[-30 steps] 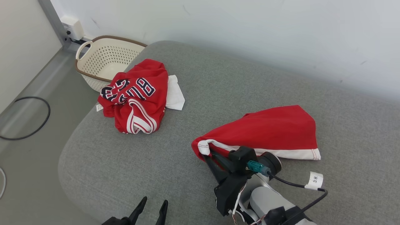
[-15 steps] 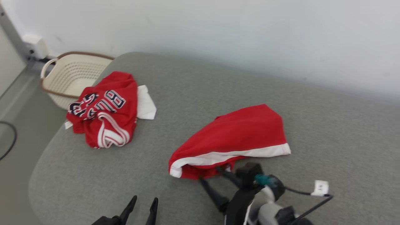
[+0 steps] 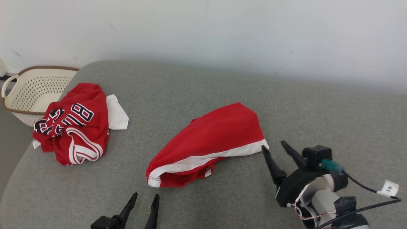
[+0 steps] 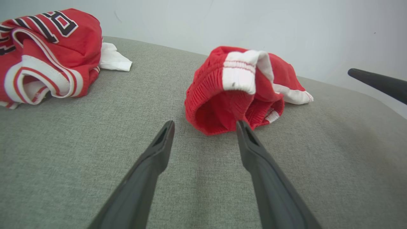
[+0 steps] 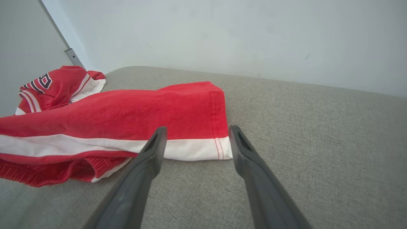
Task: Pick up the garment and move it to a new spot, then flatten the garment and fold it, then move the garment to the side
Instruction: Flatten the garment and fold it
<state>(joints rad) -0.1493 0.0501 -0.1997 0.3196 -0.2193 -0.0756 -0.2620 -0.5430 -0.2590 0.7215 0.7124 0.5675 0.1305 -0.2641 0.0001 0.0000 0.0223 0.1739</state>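
Head view: the garment (image 3: 206,140), red shorts with a white band, lies bunched in the middle of the grey cushion (image 3: 222,86). Its long axis runs from the near left to the far right. The right gripper (image 3: 273,145) stands spread and empty, one fingertip just at the white hem corner. The left gripper (image 3: 145,195), also spread and empty, sits near the opposite end, a little apart from it. A crumpled jersey (image 3: 71,127) lies well to the left. Beyond it stands a basket (image 3: 19,71), and I can make out nothing in the part of its inside that shows.

Left wrist view: the fingers point straight at the gathered waistband end of the garment (image 4: 241,82), which lies just ahead of their tips.

Right wrist view: the fingers straddle the hem corner of the garment (image 5: 127,111), and the cloth stretches away to the left. Flattening looks likely to be next, with each arm taking its own nearer end and drawing along that axis.
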